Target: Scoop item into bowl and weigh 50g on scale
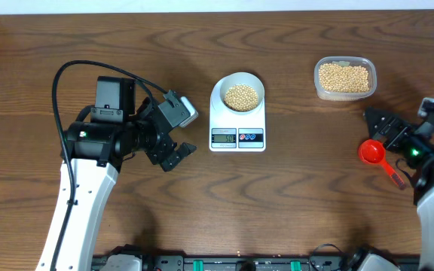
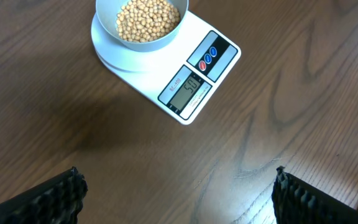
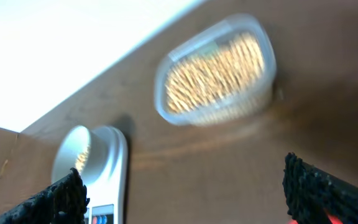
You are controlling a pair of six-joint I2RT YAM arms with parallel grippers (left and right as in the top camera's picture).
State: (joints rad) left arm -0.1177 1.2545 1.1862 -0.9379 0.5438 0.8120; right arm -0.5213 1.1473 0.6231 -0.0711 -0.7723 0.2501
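Note:
The white scale [image 1: 237, 134] stands mid-table, and the pale bowl [image 1: 221, 89] on it holds tan beans [image 1: 241, 97]. Seen from the left wrist, bowl [image 2: 104, 15], beans [image 2: 146, 18] and scale [image 2: 197, 81] lie ahead, and digits show on the display. My left gripper [image 1: 181, 139] hangs open just left of the scale, with bare wood between its fingers [image 2: 55, 199]. My right gripper [image 1: 386, 147] is open at the far right, over a red scoop [image 1: 371, 152] on the table. The blurred right wrist view shows the scale [image 3: 112, 180] and bowl [image 3: 67, 158].
A clear plastic tub [image 1: 344, 77] full of beans stands at the back right, also in the right wrist view as the tub [image 3: 216, 68]. The left arm's black cable [image 1: 74, 68] loops over the table's left part. The table's far edge runs behind the tub.

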